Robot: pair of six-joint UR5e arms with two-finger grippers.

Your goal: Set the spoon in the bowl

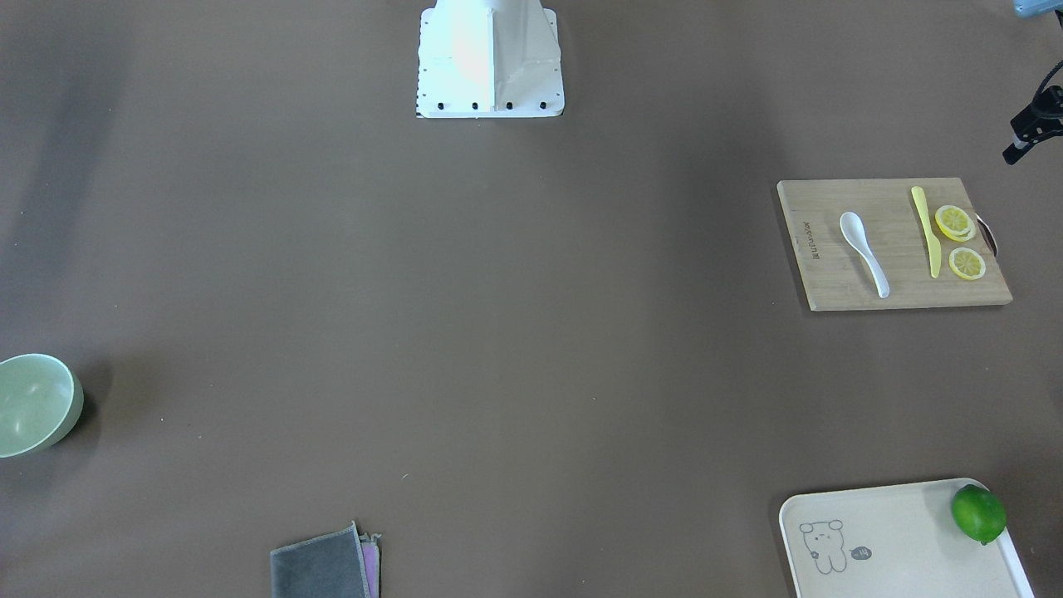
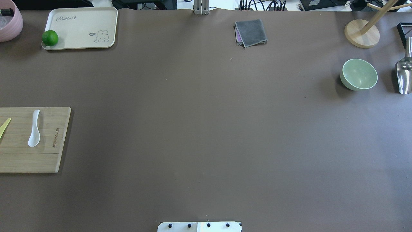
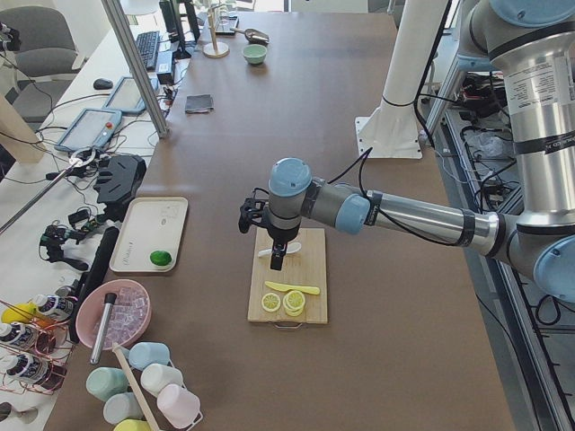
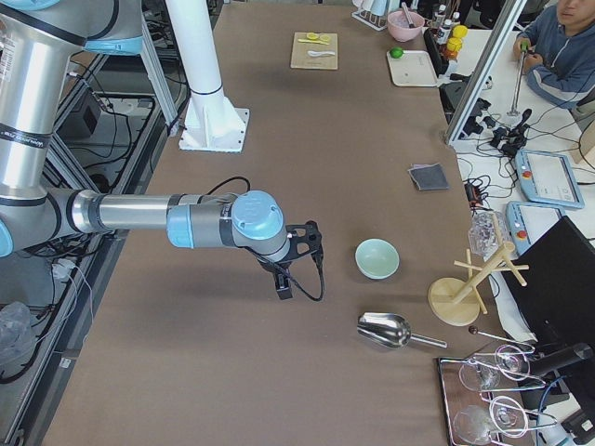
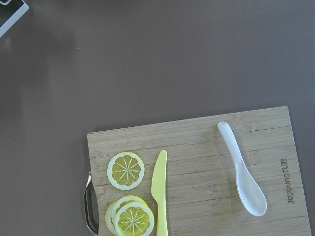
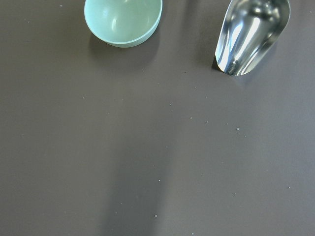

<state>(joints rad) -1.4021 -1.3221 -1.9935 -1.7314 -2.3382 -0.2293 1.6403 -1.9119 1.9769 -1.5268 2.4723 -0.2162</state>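
The white spoon (image 1: 864,252) lies on a wooden cutting board (image 1: 830,282), scoop towards the robot; it also shows in the overhead view (image 2: 34,129) and the left wrist view (image 5: 242,169). The mint-green bowl (image 2: 359,74) stands empty at the table's far right, also in the right wrist view (image 6: 123,19). My left gripper (image 3: 277,260) hangs above the board near the spoon, apart from it; I cannot tell if it is open. My right gripper (image 4: 284,283) hangs over bare table beside the bowl (image 4: 376,258); its state cannot be told.
A yellow knife (image 1: 926,228) and lemon slices (image 1: 955,223) share the board. A cream tray (image 1: 889,540) holds a lime (image 1: 978,513). A grey cloth (image 2: 251,32), a metal scoop (image 2: 404,75) and a wooden stand (image 2: 362,32) lie near the bowl.
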